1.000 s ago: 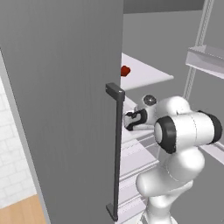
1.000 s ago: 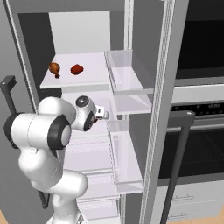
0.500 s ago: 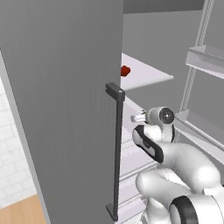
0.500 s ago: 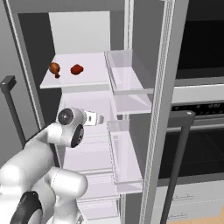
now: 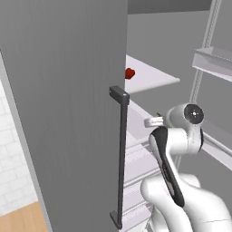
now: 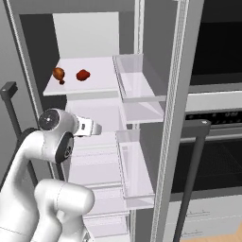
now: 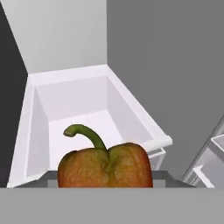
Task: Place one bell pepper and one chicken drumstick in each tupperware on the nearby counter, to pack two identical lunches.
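I have a bell pepper (image 7: pixel 106 166) grasped in the jaws, over a white fridge drawer (image 7: pixel 30 131). Another pepper (image 6: pixel 82 74) and a chicken drumstick (image 6: pixel 58 73) sit on the shelf (image 6: pixel 101 82) above; the door handle (image 5: pixel 121 158) stands close beside my arm.

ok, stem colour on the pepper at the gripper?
Green, curved stem on an orange-red bell pepper; clearest in the hand view.

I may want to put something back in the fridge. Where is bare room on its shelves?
The white top shelf is bare from the small red bell pepper rightward to the clear door bins. Its left end is crowded: the orange-brown chicken drumstick lies beside that pepper. The white drawer looks empty.
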